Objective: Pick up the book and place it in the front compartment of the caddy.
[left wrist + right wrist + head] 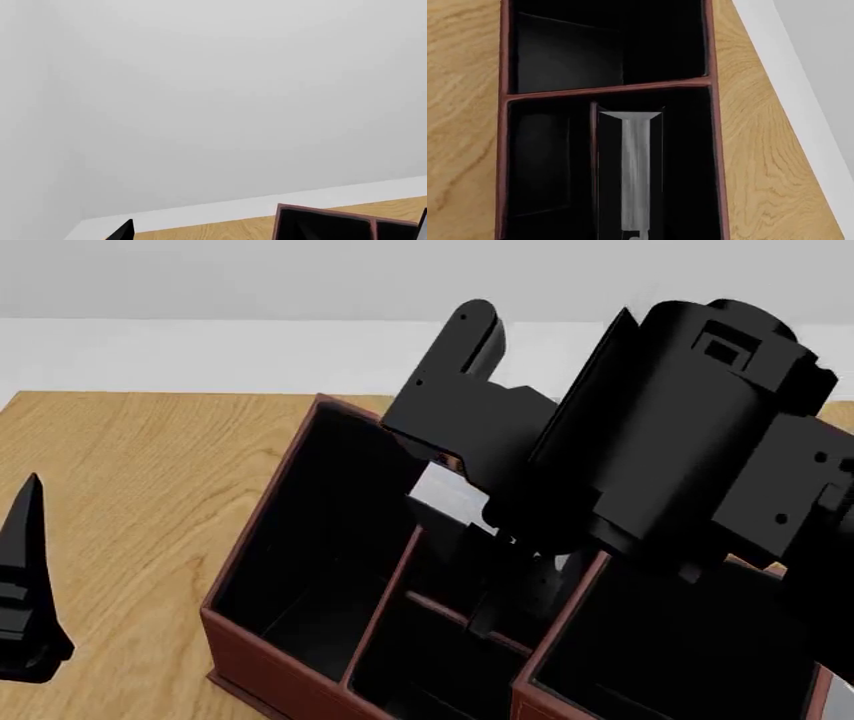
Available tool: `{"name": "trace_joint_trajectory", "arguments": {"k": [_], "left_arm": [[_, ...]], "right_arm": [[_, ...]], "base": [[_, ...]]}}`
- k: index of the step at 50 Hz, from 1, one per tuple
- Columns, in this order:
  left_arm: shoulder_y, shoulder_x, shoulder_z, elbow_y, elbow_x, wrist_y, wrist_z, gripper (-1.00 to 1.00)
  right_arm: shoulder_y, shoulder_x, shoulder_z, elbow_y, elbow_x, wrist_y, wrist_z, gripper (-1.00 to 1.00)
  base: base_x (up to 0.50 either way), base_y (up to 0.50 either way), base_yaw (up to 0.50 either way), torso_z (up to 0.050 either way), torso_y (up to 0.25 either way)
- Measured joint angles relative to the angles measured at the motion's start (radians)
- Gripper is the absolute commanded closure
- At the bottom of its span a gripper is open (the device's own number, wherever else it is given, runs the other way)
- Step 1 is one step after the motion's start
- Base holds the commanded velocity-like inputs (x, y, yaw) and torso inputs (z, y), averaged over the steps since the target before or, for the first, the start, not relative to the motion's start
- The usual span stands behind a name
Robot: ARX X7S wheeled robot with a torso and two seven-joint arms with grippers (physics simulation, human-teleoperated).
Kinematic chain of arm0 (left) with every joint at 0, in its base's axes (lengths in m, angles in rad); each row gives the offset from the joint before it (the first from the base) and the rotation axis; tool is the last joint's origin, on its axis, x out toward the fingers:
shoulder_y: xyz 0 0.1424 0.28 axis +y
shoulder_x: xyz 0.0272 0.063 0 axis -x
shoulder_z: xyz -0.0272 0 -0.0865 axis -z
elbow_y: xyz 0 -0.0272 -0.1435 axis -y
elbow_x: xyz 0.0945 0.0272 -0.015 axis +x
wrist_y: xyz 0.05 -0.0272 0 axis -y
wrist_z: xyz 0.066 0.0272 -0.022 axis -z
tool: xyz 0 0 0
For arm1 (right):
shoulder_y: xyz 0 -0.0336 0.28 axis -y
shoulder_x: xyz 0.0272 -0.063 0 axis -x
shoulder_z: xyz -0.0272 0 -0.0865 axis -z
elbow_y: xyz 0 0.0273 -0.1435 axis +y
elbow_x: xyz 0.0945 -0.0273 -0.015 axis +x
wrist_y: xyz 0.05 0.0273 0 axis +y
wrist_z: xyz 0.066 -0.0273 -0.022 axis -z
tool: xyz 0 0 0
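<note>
The book (634,170) is held upright above a caddy (287,680) compartment on the wooden counter (134,500), no readable writing anywhere. Right arm grips it; can't tell the left arm's fingers' state.

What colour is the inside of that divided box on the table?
Black inside, with red-brown walls and dividers. The caddy shows this best in the right wrist view, looking straight down into it.
</note>
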Motion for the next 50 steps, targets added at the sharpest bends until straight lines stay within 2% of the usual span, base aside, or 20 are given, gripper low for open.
{"name": "trace_joint_trajectory", "arguments": {"k": [18, 19, 37, 50], "left_arm": [[0.007, -0.008, -0.002, 0.001, -0.001, 0.01, -0.003, -1.0], [0.007, -0.008, -0.002, 0.002, -0.001, 0.011, -0.004, -1.0], [-0.006, -0.012, 0.004, 0.001, -0.012, 0.01, -0.012, -1.0], [-0.012, -0.016, 0.004, 0.001, -0.02, 0.013, -0.015, -1.0]], "right_arm": [[-0.03, -0.006, 0.001, 0.04, -0.012, -0.025, 0.012, 1.0], [-0.031, -0.006, 0.001, 0.042, -0.011, -0.026, 0.012, -1.0], [-0.027, 0.002, -0.018, 0.077, -0.07, -0.029, 0.021, -1.0], [0.021, 0.052, 0.068, -0.014, 0.0, 0.024, 0.109, -1.0]], "base": [[0.0, 0.0, 0.0, 0.0, 0.0], [0.0, 0.0, 0.0, 0.0, 0.0], [0.0, 0.0, 0.0, 0.0, 0.0], [0.0, 0.0, 0.0, 0.0, 0.0]]}}
